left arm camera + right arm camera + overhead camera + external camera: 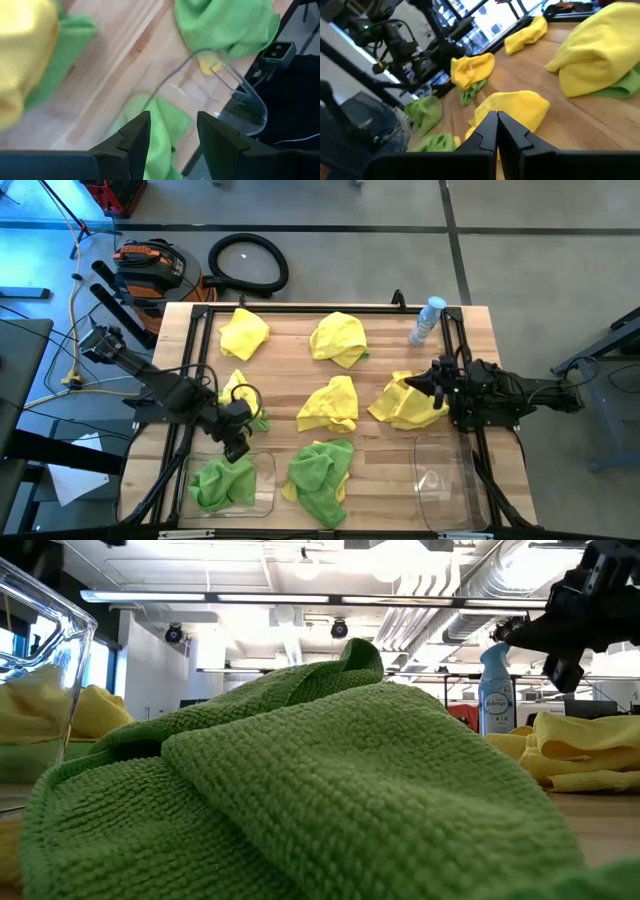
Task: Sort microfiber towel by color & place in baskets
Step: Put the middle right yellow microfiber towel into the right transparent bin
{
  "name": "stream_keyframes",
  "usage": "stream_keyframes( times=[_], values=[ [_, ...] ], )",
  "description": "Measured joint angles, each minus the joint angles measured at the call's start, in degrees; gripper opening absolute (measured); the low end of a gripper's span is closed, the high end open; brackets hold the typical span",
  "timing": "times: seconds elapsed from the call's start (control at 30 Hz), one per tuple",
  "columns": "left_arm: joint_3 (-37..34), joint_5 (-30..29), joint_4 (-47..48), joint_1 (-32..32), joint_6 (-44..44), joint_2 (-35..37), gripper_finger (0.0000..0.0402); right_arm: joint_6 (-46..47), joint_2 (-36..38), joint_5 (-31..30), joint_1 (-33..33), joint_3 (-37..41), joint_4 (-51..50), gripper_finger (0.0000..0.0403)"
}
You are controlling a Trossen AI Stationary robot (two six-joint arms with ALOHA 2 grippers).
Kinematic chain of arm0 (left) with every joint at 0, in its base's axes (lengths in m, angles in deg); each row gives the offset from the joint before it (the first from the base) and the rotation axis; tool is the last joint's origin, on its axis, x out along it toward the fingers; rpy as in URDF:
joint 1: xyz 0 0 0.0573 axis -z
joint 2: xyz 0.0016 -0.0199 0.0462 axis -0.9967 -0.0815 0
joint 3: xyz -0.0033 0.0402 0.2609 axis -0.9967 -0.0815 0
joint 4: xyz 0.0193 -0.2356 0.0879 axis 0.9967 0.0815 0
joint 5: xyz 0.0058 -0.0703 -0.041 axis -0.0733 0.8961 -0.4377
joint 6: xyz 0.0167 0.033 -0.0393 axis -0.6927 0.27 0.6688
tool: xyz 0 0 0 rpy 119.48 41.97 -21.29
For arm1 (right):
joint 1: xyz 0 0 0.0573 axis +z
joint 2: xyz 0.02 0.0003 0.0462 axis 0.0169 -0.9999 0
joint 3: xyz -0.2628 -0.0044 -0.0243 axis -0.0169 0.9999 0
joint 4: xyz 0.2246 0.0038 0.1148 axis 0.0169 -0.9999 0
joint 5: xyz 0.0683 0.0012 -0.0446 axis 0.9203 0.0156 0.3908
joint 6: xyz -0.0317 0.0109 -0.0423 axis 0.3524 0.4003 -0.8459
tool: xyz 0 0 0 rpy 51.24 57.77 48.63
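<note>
Green towel (222, 483) lying in left basket (262, 502) at 7 o'clock; left gripper (236, 448) hovering just above, jaws part open, holding nothing. Second green towel (322, 477) sitting on worktop (380, 480) at 6 o'clock with yellow corner peeking under: risking mixed pick. Right basket (447, 483) at 5 o'clock lying without towel. Right gripper (436, 386) at 3 o'clock, jaws shut, empty, pointing at yellow towel (405, 402): closed jaws risking shoving cloth. Yellow-green pile (240, 398) at 9 o'clock risking colour mix-up. Spray bottle (427, 320) at 1 o'clock risking tipping.
</note>
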Motion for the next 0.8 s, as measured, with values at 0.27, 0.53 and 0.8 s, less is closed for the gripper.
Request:
stream_keyframes(
  times=[0.27,0.53,0.8],
  values=[
    [0.0,-7.3,0.0,-7.8,-10.5,0.0,0.0135,-7.7,-0.1,-6.0,-0.2,0.0,7.4,0.0],
    [0.0,-9.0,-6.6,-19.2,-30.1,0.0,0.0133,-18.4,-5.9,-17.4,1.1,-12.8,7.3,0.0],
    [0.0,-7.8,-15.2,-30.1,-55.1,0.2,0.0133,-10.7,-33.6,-24.6,5.0,-40.4,-23.6,0.0]
  ],
)
